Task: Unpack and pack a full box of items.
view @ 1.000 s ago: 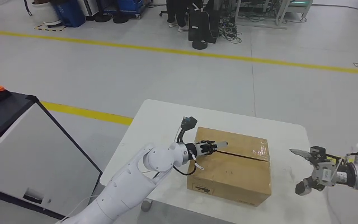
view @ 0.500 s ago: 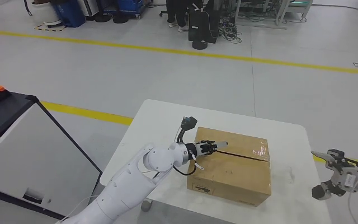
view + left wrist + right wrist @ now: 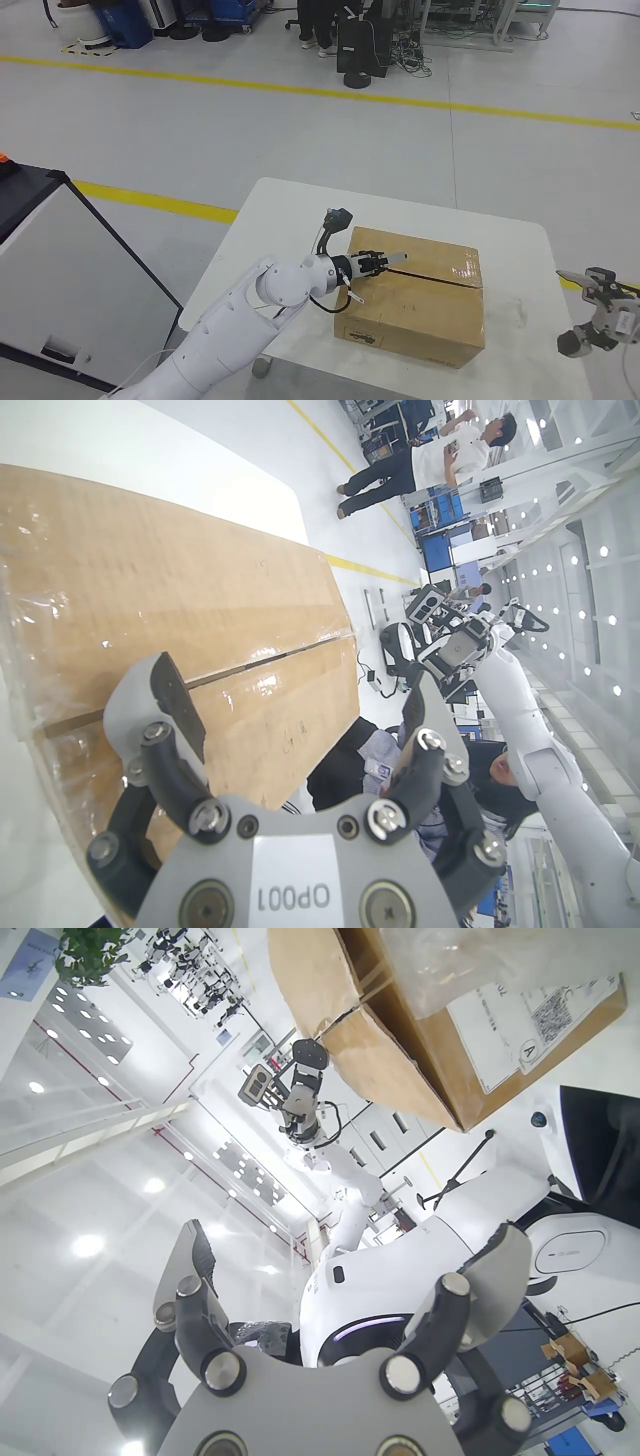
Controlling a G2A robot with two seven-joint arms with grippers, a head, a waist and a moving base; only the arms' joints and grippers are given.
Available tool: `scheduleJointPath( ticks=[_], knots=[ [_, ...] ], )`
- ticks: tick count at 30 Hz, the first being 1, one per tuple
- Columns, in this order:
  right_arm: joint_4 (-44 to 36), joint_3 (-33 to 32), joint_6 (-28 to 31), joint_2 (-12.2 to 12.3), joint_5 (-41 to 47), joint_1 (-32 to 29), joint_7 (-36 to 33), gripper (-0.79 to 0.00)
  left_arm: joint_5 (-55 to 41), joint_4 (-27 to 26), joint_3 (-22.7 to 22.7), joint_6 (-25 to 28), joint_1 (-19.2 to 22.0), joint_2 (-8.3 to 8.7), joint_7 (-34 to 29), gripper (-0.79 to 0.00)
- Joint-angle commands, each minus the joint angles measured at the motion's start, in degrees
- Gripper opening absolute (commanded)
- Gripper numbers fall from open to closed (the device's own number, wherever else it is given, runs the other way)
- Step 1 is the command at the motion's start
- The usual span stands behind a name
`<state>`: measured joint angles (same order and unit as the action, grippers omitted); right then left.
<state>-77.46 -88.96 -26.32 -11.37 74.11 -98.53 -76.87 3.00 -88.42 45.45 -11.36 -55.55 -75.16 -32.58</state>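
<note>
Brown cardboard box (image 3: pixel 420 295), taped shut, is set mid-way on the white rounded table (image 3: pixel 300 215).
The left gripper (image 3: pixel 392 260) is held over its left end, fingers spread; the right gripper (image 3: pixel 570 312), likewise spread, is held past the table's right edge.

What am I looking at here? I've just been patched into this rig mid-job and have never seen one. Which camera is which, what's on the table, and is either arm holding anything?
This is a two-armed robot at a white table. The top view looks down from above its arms. Each wrist view looks along one arm's own end effector. A closed, taped cardboard box sits on the table. The left end effector is open over the box's top, near the taped seam. The right end effector is also open, out past the table's edge. Neither holds anything.
</note>
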Motion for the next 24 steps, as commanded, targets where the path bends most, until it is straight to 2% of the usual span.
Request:
scheduleJointPath(
  ticks=[1,9,13,24],
  knots=[
    [0.0,0.2,-2.7,-0.4,2.8,-0.2,5.5,0.000,0.0,0.0,0.0,0.0,0.0,0.00,0.0,0.000],
    [-1.5,0.0,-10.5,-2.0,12.1,-1.3,20.2,0.000,0.0,0.0,0.0,0.0,0.0,0.00,0.0,0.000],
    [-3.3,0.1,-11.1,-2.7,14.8,-2.7,25.3,0.000,0.0,0.0,0.0,0.0,0.0,0.00,0.0,0.000],
    [-3.9,-0.1,-10.4,-3.1,16.6,-4.0,26.1,0.000,0.0,0.0,0.0,0.0,0.0,0.00,0.0,0.000]
  ],
)
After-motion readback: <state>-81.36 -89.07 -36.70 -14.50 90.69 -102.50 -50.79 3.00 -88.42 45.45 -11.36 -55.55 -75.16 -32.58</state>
